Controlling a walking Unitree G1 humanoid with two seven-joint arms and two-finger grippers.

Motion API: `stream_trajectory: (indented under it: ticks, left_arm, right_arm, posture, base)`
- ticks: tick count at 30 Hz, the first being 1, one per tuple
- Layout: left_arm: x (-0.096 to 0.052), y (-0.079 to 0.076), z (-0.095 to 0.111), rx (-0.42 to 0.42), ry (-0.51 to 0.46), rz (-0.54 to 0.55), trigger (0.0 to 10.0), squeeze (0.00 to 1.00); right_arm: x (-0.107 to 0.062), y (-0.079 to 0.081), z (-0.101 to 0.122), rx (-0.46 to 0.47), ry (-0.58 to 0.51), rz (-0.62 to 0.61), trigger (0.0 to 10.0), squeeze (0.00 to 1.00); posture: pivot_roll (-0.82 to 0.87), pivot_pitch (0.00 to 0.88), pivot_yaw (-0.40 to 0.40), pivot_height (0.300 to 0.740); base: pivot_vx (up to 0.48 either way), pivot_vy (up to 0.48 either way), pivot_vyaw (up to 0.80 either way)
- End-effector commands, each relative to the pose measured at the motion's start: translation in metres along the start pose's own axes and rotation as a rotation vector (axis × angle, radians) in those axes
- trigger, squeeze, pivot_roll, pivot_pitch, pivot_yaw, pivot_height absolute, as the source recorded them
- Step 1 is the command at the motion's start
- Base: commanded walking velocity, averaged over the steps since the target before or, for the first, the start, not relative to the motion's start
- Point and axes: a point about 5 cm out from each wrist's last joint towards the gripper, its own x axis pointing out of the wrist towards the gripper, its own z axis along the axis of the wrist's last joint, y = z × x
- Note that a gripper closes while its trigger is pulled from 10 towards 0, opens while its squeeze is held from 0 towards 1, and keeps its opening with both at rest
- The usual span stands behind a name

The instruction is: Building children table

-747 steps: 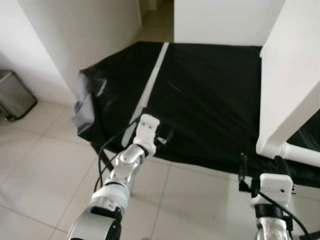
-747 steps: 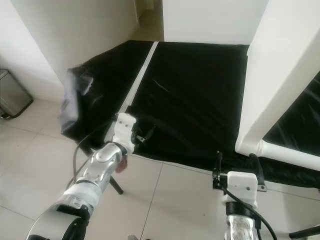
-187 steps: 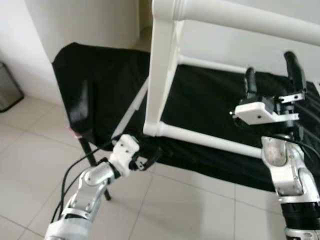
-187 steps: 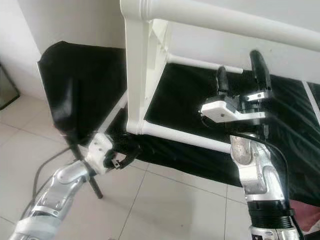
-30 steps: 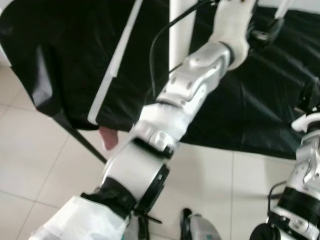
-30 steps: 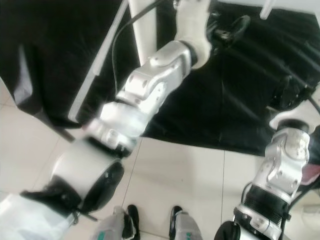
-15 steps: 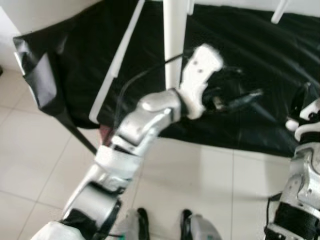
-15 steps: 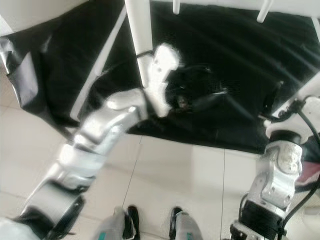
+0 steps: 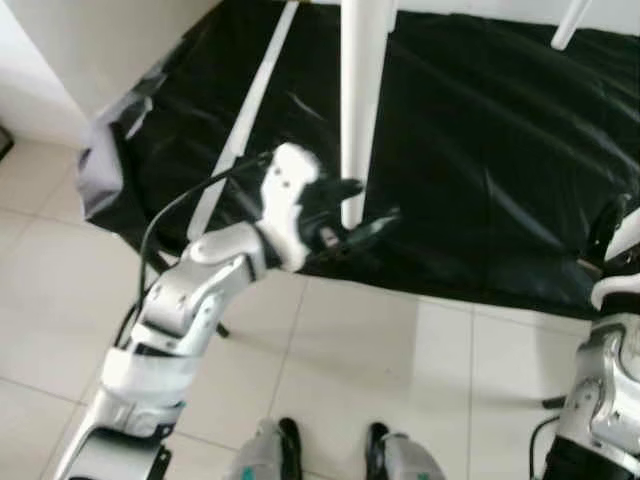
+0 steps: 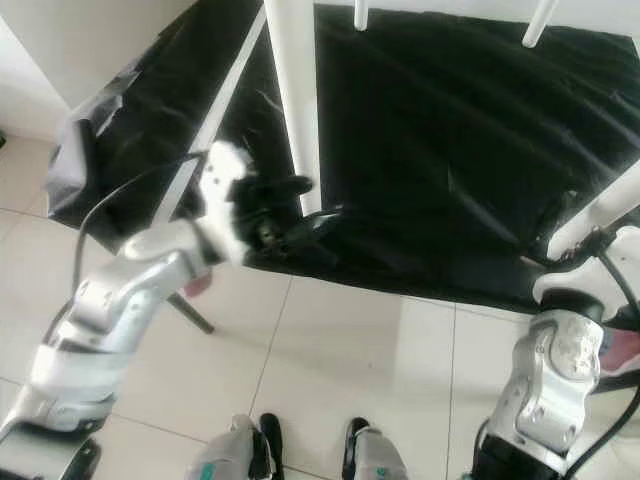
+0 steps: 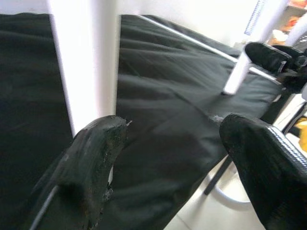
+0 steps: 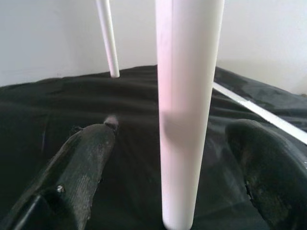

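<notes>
Left gripper (image 9: 365, 205), fingers spread and empty, draws back beside a white table leg (image 9: 362, 90) standing on the black-covered table (image 9: 480, 150). Across the sheet, the right gripper (image 12: 165, 158) straddles another white leg (image 12: 187, 96), fingers apart, not gripping. Pale floor tiles (image 9: 350, 380) and white walls surround them.

A white table leg (image 9: 360, 100) stands upright, its foot on the black-covered tabletop (image 9: 480, 130). More white legs (image 10: 538, 24) rise farther back.
</notes>
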Motion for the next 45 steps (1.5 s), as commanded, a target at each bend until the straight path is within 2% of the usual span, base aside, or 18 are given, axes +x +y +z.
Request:
stream_trajectory:
  ticks: [1, 3, 8, 9, 10, 12, 15, 17, 18, 20, 22, 28, 32, 35, 38, 41, 44, 45]
  left_arm:
    - [-0.008, -0.001, -0.007, 0.04, 0.039, -0.02, 10.0, 0.0]
    - [-0.016, 0.005, -0.017, 0.037, 0.092, 0.064, 10.0, 0.0]
    - [-0.024, 0.007, -0.02, 0.019, 0.081, 0.106, 10.0, 0.0]
    - [-0.035, 0.006, -0.026, 0.032, 0.087, 0.141, 10.0, 0.0]
    - [-0.035, 0.006, -0.026, 0.032, 0.087, 0.141, 10.0, 0.0]
    - [-0.046, 0.0, -0.035, 0.051, 0.118, 0.131, 10.0, 0.0]
    - [-0.046, 0.0, -0.035, 0.051, 0.118, 0.131, 10.0, 0.0]
    - [-0.051, -0.004, -0.039, 0.035, 0.132, 0.117, 10.0, 0.0]
    - [-0.058, -0.012, -0.045, 0.023, 0.157, 0.085, 10.0, 0.0]
    - [-0.058, -0.012, -0.045, 0.023, 0.157, 0.085, 10.0, 0.0]
    - [-0.069, -0.022, -0.056, 0.006, 0.197, 0.043, 10.0, 0.0]
    - [-0.079, -0.031, -0.073, 0.005, 0.243, 0.03, 10.0, 0.0]
    - [-0.092, -0.046, -0.101, -0.057, 0.305, 0.01, 10.0, 0.0]
    - [-0.094, -0.048, -0.105, -0.056, 0.317, 0.004, 10.0, 0.0]
    - [-0.103, -0.053, -0.127, -0.081, 0.425, -0.019, 10.0, 0.0]
    - [-0.108, -0.053, -0.138, -0.099, 0.469, -0.006, 10.0, 0.0]
    - [-0.118, -0.054, -0.174, -0.132, 0.556, 0.073, 10.0, 0.0]
    - [-0.118, -0.054, -0.174, -0.132, 0.556, 0.073, 10.0, 0.0]
  right_arm:
    - [-0.009, 0.001, -0.002, -0.021, 0.014, 0.025, 10.0, 0.0]
    - [-0.016, 0.001, -0.007, -0.026, 0.041, 0.037, 10.0, 0.0]
    - [-0.02, 0.002, -0.01, -0.024, 0.06, 0.054, 10.0, 0.0]
    - [-0.03, 0.011, -0.016, -0.008, 0.096, 0.128, 10.0, 0.0]
    - [-0.03, 0.011, -0.016, -0.008, 0.096, 0.128, 10.0, 0.0]
    - [-0.041, 0.021, -0.021, 0.018, 0.123, 0.214, 10.0, 0.0]
    - [-0.041, 0.021, -0.021, 0.018, 0.123, 0.214, 10.0, 0.0]
    - [-0.046, 0.026, -0.024, 0.021, 0.138, 0.256, 10.0, 0.0]
    - [-0.055, 0.031, -0.028, 0.029, 0.168, 0.325, 10.0, 0.0]
    - [-0.055, 0.031, -0.028, 0.029, 0.168, 0.325, 10.0, 0.0]
    - [-0.07, 0.037, -0.037, 0.036, 0.223, 0.439, 10.0, 0.0]
    - [-0.089, 0.042, -0.049, 0.006, 0.278, 0.583, 10.0, 0.0]
    - [-0.105, 0.043, -0.06, -0.035, 0.306, 0.721, 10.0, 0.0]
    - [-0.107, 0.043, -0.061, -0.04, 0.308, 0.739, 10.0, 0.0]
    - [-0.122, 0.047, -0.068, 0.007, 0.399, 0.915, 10.0, 0.0]
    - [-0.129, 0.047, -0.074, 0.007, 0.441, 0.975, 10.0, 0.0]
    - [-0.145, 0.037, -0.104, -0.041, 0.574, 1.049, 10.0, 0.0]
    - [-0.145, 0.037, -0.104, -0.041, 0.574, 1.049, 10.0, 0.0]
  posture:
    - [0.1, 0.201, 0.051, 0.74]
    - [0.1, 0.199, 0.052, 0.74]
    - [0.11, 0.198, 0.052, 0.74]
    - [0.11, 0.197, 0.052, 0.74]
    - [0.11, 0.197, 0.052, 0.74]
    - [0.11, 0.191, 0.053, 0.74]
    - [0.11, 0.191, 0.053, 0.74]
    - [0.12, 0.188, 0.053, 0.74]
    - [0.12, 0.184, 0.051, 0.74]
    - [0.12, 0.184, 0.051, 0.74]
    - [0.12, 0.176, 0.047, 0.74]
    - [0.12, 0.168, 0.042, 0.74]
    - [0.11, 0.144, 0.035, 0.74]
    - [0.11, 0.144, 0.035, 0.74]
    - [0.11, 0.127, 0.031, 0.74]
    - [0.1, 0.118, 0.029, 0.74]
    - [0.1, 0.095, 0.023, 0.74]
    - [0.1, 0.095, 0.023, 0.74]
  base:
    - [0.0, 0.0, 0.0]
    - [0.0, 0.0, 0.0]
    - [0.0, 0.0, 0.0]
    - [0.0, 0.0, 0.0]
    - [0.0, 0.0, 0.0]
    - [0.0, 0.0, 0.0]
    - [0.0, 0.0, 0.0]
    - [0.0, 0.0, 0.0]
    - [0.0, 0.0, 0.0]
    - [0.0, 0.0, 0.0]
    - [0.0, 0.0, 0.0]
    - [0.0, 0.0, 0.0]
    - [0.0, 0.0, 0.0]
    - [0.0, 0.0, 0.0]
    - [0.0, 0.0, 0.0]
    - [0.0, 0.0, 0.0]
    - [0.0, 0.0, 0.0]
    - [0.0, 0.0, 0.0]
